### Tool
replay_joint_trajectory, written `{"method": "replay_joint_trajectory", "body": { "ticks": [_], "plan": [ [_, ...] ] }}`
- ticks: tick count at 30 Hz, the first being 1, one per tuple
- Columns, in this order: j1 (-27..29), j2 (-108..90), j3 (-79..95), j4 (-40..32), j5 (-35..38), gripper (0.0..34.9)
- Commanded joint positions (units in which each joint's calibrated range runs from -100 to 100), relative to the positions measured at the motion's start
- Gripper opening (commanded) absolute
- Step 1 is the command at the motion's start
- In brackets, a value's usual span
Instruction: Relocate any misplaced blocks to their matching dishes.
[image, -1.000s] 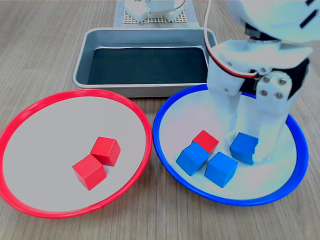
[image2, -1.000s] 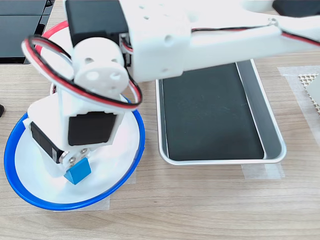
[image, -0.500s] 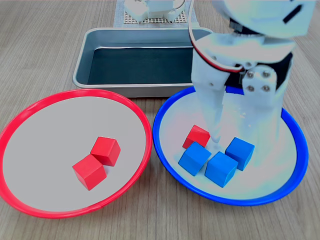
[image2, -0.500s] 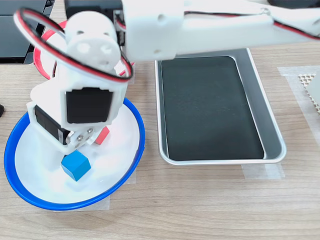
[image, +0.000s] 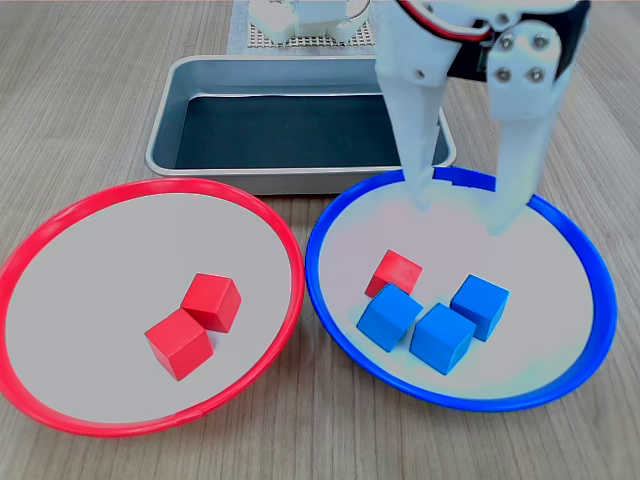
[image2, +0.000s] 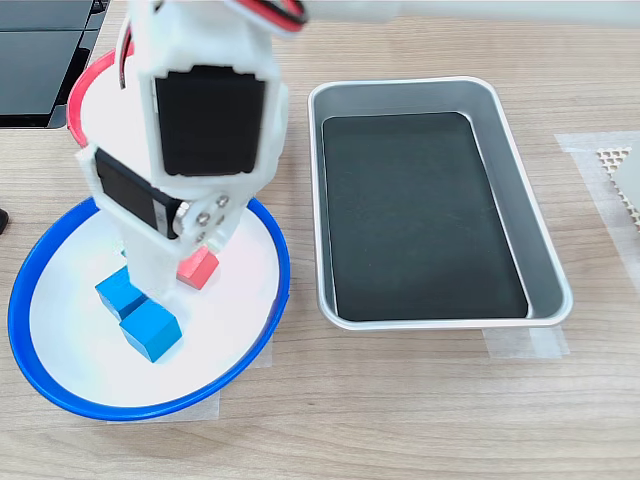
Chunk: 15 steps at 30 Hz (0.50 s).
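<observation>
In the first exterior view the blue-rimmed dish (image: 598, 300) holds three blue blocks (image: 388, 316) (image: 442, 337) (image: 480, 305) in a tight cluster. A red block (image: 394, 273) touches the cluster's far left side. Two red blocks (image: 211, 301) (image: 179, 342) lie together in the red-rimmed dish (image: 100, 250). My gripper (image: 465, 205) hangs open and empty above the far part of the blue dish, clear of the blocks. In the second exterior view the arm hides much of the blue dish (image2: 280, 270); two blue blocks (image2: 152, 328) (image2: 118, 293) and the red block (image2: 198, 268) show there.
A rectangular grey metal tray (image: 300, 180) with a dark base stands just behind both dishes, and it shows to the right of the blue dish in the second exterior view (image2: 550, 275). The arm's base on a white mesh mat (image: 300, 25) sits behind the tray.
The gripper was down around the right-hand blue block. It has let go and risen clear of the dish, still open. The red block shifted slightly left.
</observation>
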Motion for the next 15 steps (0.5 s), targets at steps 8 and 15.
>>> {"method": "replay_joint_trajectory", "body": {
  "ticks": [8, 15],
  "plan": [
    [3.17, 0.4, -3.76, 2.07, 4.64, 14.2],
    [4.96, 4.15, -7.22, 0.51, 6.06, 13.9]
  ]
}}
